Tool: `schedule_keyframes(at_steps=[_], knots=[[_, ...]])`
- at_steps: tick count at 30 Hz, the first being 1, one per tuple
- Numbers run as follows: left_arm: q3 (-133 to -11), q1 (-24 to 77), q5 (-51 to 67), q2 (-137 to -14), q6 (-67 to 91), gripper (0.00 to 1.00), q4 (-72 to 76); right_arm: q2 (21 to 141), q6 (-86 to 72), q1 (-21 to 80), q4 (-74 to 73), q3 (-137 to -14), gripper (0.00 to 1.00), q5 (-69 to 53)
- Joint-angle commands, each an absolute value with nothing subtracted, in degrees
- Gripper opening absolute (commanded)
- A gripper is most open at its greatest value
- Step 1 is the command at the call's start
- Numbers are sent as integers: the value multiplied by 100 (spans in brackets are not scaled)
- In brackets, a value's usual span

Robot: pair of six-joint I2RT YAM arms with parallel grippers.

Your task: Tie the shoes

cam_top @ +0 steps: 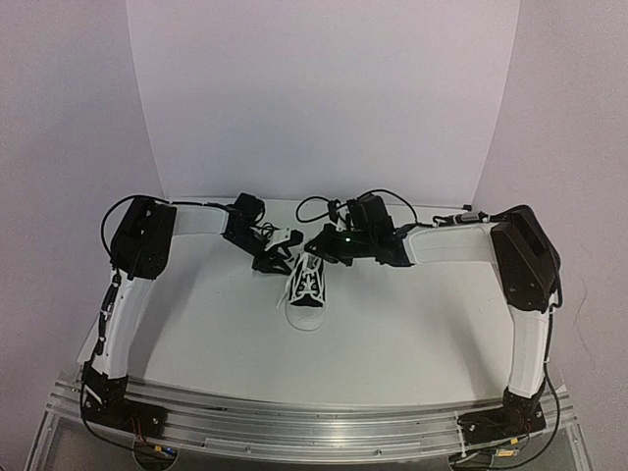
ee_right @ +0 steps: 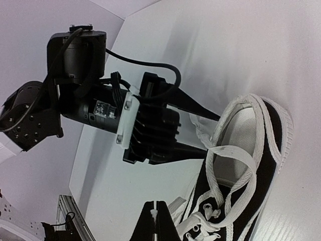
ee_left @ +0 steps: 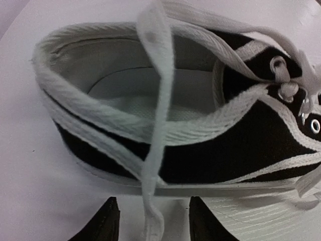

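Observation:
The black sneaker (cam_top: 307,289) with a white toe cap lies in the middle of the table, toe toward the arms. My left gripper (cam_top: 283,257) is at its heel side. In the left wrist view a white lace (ee_left: 159,110) hangs down over the shoe (ee_left: 241,150) and runs between my left gripper's (ee_left: 154,215) fingertips, which stand apart without touching it. My right gripper (ee_right: 157,221) is shut on a white lace end beside the shoe's eyelets (ee_right: 208,213). From the right wrist camera the left gripper (ee_right: 210,133) is seen straddling a lace at the heel.
A white curved backdrop (cam_top: 324,98) rises behind the white table (cam_top: 412,334). An aluminium rail (cam_top: 314,422) carries both arm bases at the near edge. Black cables (cam_top: 314,208) loop above the right wrist.

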State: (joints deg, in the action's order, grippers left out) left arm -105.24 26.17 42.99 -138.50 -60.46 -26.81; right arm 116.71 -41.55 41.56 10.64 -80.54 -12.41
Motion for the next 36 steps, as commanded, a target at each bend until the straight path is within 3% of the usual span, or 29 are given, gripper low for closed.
schedule_keyframes(at_steps=[1, 3, 5, 15, 26, 36], knots=[[-10680, 2602, 4077, -13858, -6001, 16, -2450, 11609, -4051, 4148, 1099, -8305, 0, -1211], [-10607, 2604, 4022, -13758, -5858, 4, -2347, 11625, -4048, 4149, 1093, -8331, 0, -1213], [-10567, 2602, 3983, -13580, -5537, 0, -2384, 11625, -4049, 4149, 1082, -8343, 0, -1177], [-9398, 2914, 3871, -11819, -5052, 0, -4008, 11829, -3989, 4140, 999, -8693, 0, -1167], [-9596, 3612, 4793, -12086, -4028, 0, -5595, 11880, -3990, 4142, 953, -8731, 0, -1239], [-9170, 3981, 5509, -12089, -3238, 0, -3529, 11907, -4180, 4104, 996, -8667, 0, -1506]])
